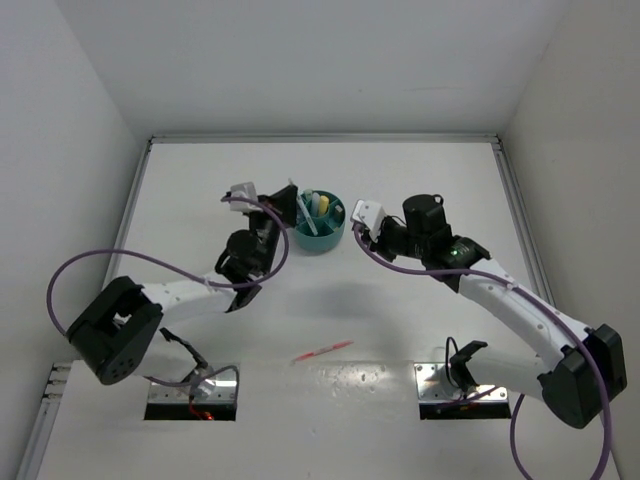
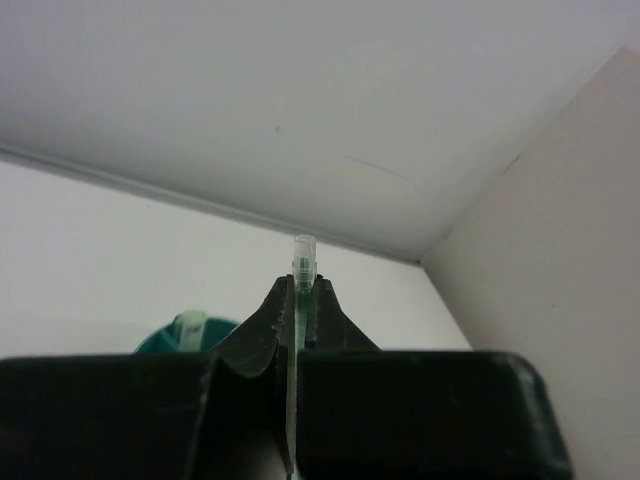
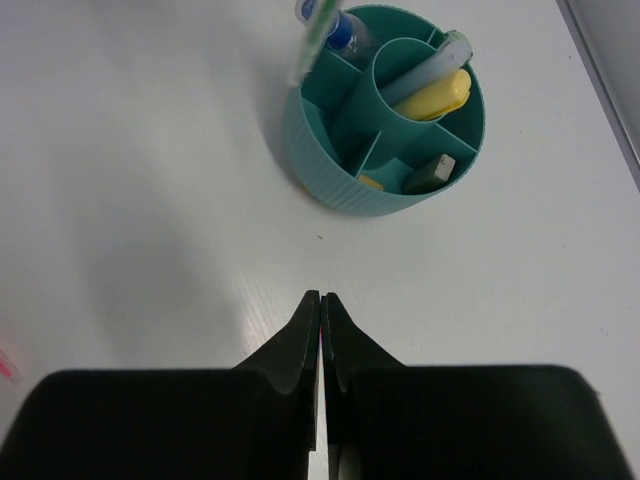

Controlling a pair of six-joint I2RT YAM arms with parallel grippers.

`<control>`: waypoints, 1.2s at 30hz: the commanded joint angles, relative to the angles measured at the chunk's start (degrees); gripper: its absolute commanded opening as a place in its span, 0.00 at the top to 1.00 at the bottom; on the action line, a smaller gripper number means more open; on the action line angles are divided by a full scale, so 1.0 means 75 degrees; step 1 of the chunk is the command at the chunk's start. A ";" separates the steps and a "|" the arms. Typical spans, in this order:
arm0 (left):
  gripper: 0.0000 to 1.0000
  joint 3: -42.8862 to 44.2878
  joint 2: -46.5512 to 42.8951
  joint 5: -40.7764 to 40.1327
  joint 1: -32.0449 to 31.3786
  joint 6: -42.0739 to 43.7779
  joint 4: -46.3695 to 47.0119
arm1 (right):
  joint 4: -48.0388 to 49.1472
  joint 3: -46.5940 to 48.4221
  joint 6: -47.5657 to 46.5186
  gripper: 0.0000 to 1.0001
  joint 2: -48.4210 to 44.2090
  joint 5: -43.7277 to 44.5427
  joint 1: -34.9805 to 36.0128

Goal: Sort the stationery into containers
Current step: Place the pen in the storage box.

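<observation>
Left gripper [image 2: 298, 292] pinches the green pen [image 2: 303, 262] at the bowl [image 3: 310, 150] rim; right gripper [image 3: 320, 298] hangs closed, empty, nearby.

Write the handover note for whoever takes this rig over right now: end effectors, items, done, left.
Left end effector: shut on the green pen, held at the bowl's rim, not yet released.
Right end effector: shut, empty, well above the table, short of the bowl.
Done: yellow marker and pale marker in the centre cup; blue item and eraser in ring compartments.
Left: drop the green pen in, then fetch the pink pen lying on the table between the arm bases.
</observation>
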 commanded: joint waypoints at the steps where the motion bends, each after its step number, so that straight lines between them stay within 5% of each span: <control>1: 1.00 0.0864 0.0274 0.0687 0.0282 -0.0176 0.0953 | 0.0212 0.0026 -0.0062 1.00 0.0044 -0.0237 -0.0040; 11: 1.00 0.1429 0.1259 0.0771 0.0447 0.0352 0.0577 | 0.0212 0.0026 -0.0132 1.00 0.0114 -0.0167 -0.0040; 36: 1.00 0.0539 0.2771 0.0712 0.0447 0.0797 0.2299 | 0.0142 0.0026 -0.0203 1.00 0.0255 -0.0167 -0.0040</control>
